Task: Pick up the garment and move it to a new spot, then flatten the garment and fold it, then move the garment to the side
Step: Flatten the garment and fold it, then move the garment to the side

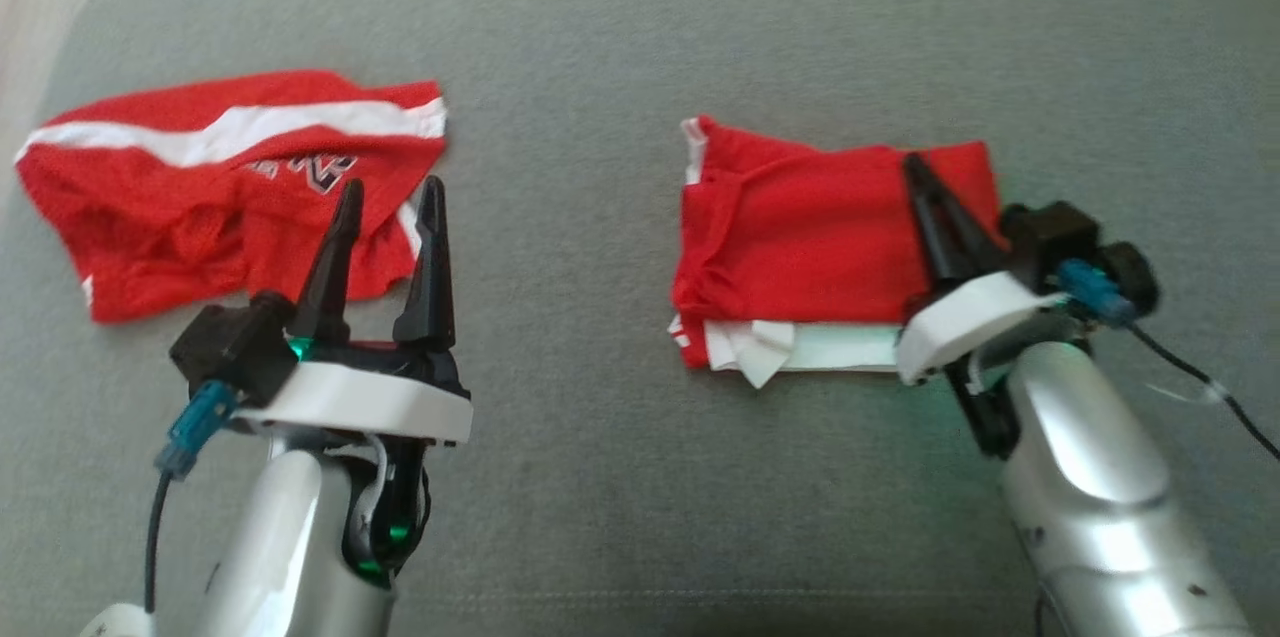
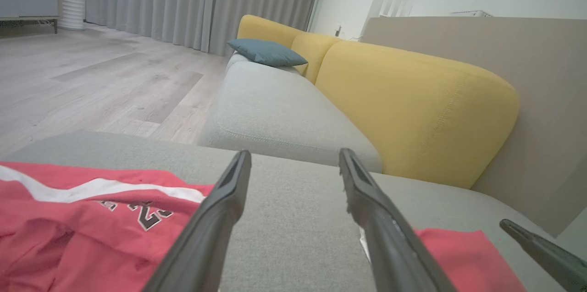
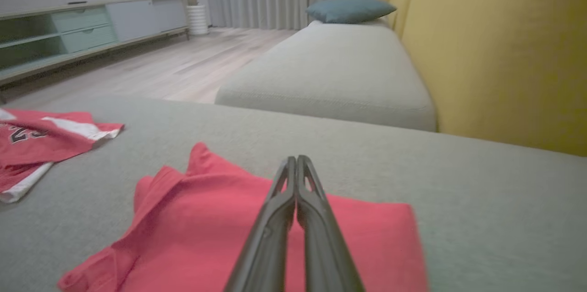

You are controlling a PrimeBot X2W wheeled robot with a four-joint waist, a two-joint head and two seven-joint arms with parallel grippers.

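A folded red garment (image 1: pixel 800 227) with white layers showing at its near edge lies right of centre on the grey cushion (image 1: pixel 600 467). My right gripper (image 1: pixel 912 160) is shut, its fingers lying over the fold's right part with nothing between them; the right wrist view shows it (image 3: pixel 296 160) above the red cloth (image 3: pixel 206 232). Whether it touches the cloth I cannot tell. A second, crumpled red garment (image 1: pixel 200 187) with a white stripe and lettering lies at the left. My left gripper (image 1: pixel 391 184) stands open at that garment's right edge, empty, and shows open in its wrist view (image 2: pixel 294 154).
The cushion's left edge drops to a wooden floor (image 2: pixel 91 76). Beyond lie another grey seat (image 3: pixel 335 67) with a blue pillow (image 2: pixel 266 52) and a yellow backrest (image 2: pixel 412 108). A low cabinet (image 3: pixel 69 30) stands by the far wall.
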